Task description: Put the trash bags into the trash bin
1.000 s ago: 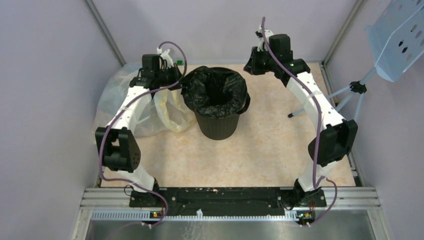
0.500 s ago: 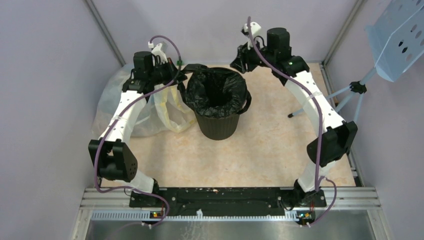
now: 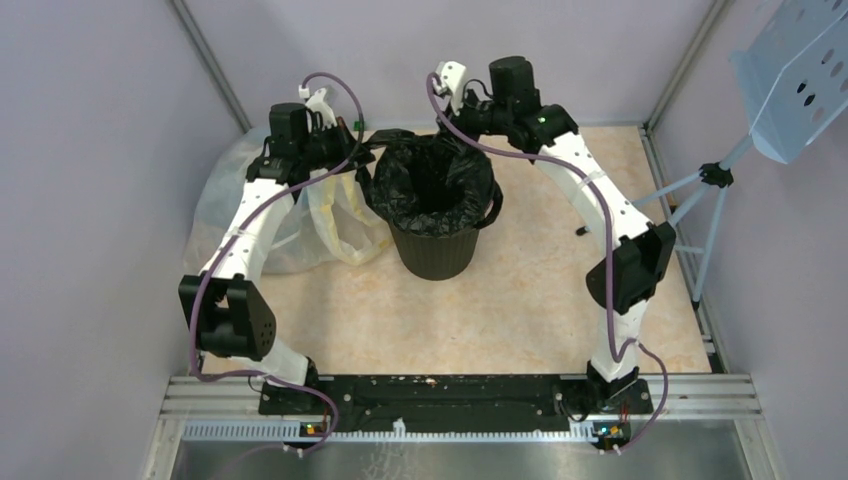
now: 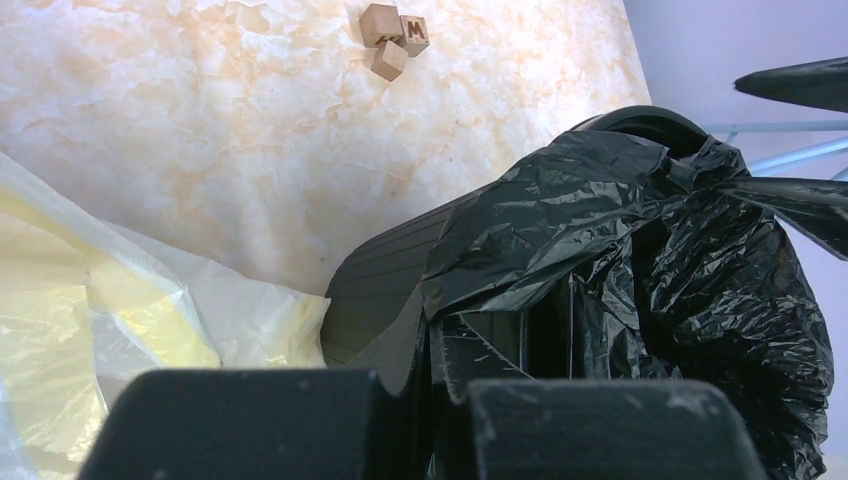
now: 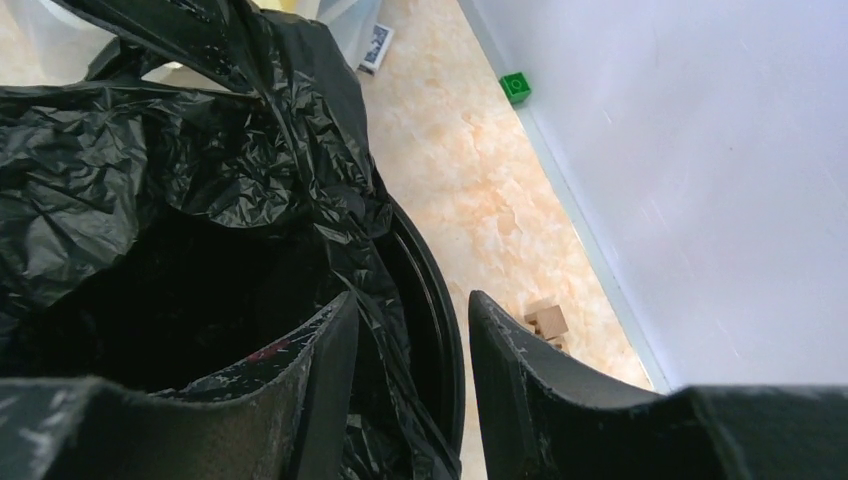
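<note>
Pinch bunched edges of the limp, light, slippery-looking black plastic bag (image 3: 430, 180) lining the round ribbed black bin (image 3: 435, 255): left gripper (image 4: 435, 390) clamps it, right gripper (image 5: 410, 320) part-open.

One round black trash bin (image 3: 432, 250). One crinkly, glossy black trash bag (image 3: 390, 195). One large translucent pale-yellow bag (image 3: 340, 225). Three small wooden cubes (image 4: 388, 60), clustered together. One small green block (image 5: 515, 86). One pale blue perforated stand (image 3: 790, 70). Two white robot arms: one left arm (image 3: 245, 225) and one right arm (image 3: 590, 190).
</note>
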You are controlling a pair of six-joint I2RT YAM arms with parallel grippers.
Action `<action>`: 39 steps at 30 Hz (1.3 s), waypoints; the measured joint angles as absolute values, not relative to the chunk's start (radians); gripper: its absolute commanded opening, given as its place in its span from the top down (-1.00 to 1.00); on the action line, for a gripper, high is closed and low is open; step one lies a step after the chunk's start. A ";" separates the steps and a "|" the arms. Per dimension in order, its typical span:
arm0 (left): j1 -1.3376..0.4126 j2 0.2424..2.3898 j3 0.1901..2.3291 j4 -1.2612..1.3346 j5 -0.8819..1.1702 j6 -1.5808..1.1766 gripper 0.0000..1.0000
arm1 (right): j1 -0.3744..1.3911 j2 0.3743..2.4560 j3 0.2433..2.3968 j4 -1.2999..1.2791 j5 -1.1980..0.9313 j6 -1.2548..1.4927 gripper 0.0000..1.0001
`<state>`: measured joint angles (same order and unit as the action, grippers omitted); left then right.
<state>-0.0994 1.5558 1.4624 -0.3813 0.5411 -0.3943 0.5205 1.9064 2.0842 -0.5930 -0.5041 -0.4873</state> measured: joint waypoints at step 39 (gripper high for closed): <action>-0.086 1.654 1.499 -0.404 0.511 -0.390 1.00 | 0.421 2.146 2.345 -0.664 -0.562 -0.282 1.00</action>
<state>-0.0856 1.6543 1.4986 -0.4038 0.5114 -0.3901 0.4210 2.1464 2.3451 -0.6643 -0.5621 -0.2821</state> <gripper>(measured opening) 0.004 0.003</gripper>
